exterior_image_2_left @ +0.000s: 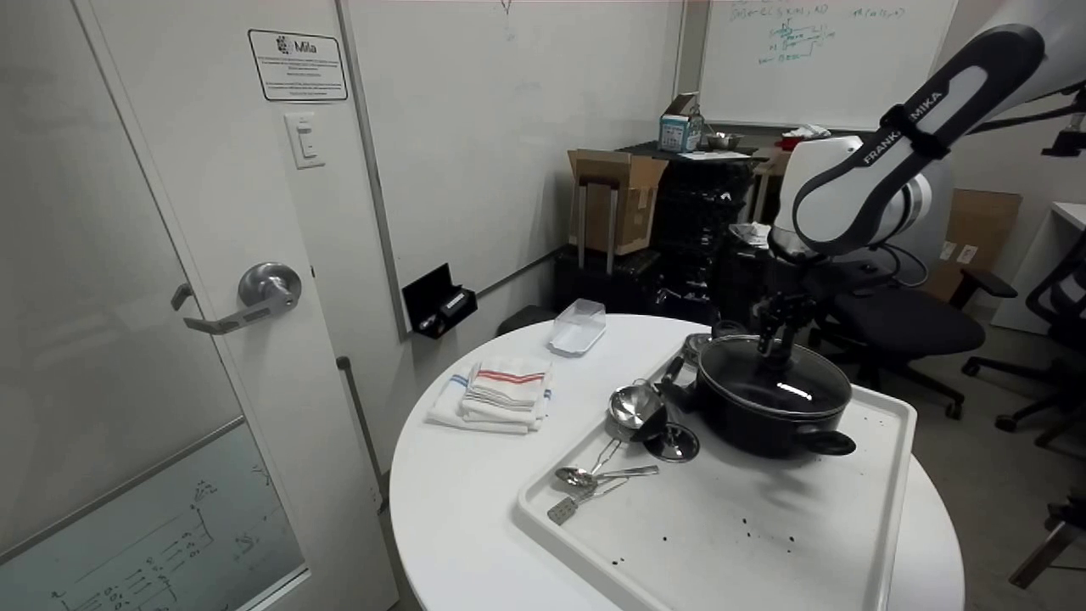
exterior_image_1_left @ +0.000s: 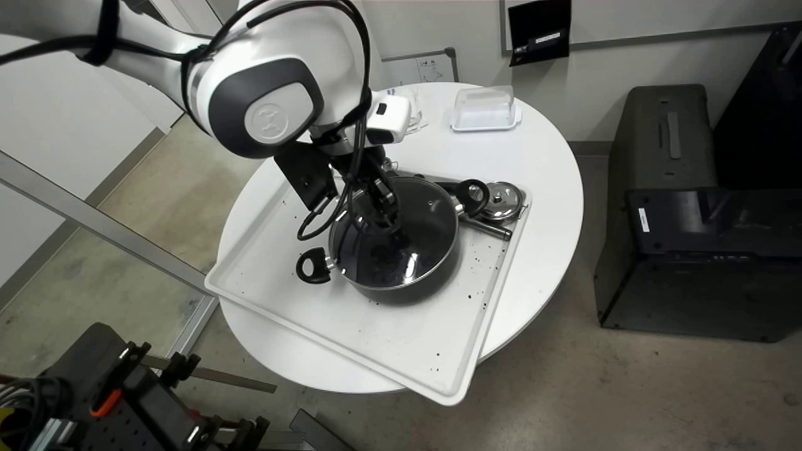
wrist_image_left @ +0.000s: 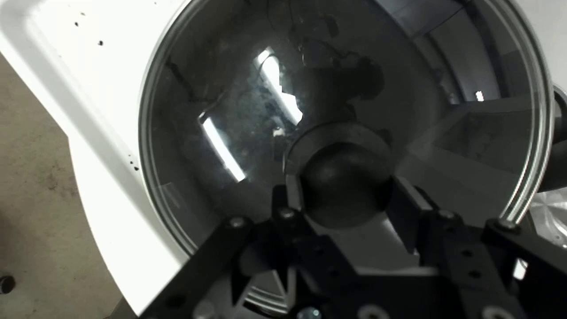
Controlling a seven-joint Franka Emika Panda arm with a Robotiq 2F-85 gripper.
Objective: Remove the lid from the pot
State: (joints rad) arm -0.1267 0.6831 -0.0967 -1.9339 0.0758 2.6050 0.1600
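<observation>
Wrist view | glass lid (wrist_image_left: 336,102) atop the pot (exterior_image_2_left: 755,424), dark knob (wrist_image_left: 345,179) between the gripper's (wrist_image_left: 347,192) fingers (wrist_image_left: 405,217) | fingers parted only by the knob, holding its left and right sides | both exterior views: pot toward tray's (exterior_image_1_left: 269,269) far side

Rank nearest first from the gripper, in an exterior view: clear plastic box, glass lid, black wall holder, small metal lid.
1. Glass lid, under the gripper
2. Small metal lid, right of pot
3. Clear plastic box, upper right
4. Black wall holder, picture top
</observation>
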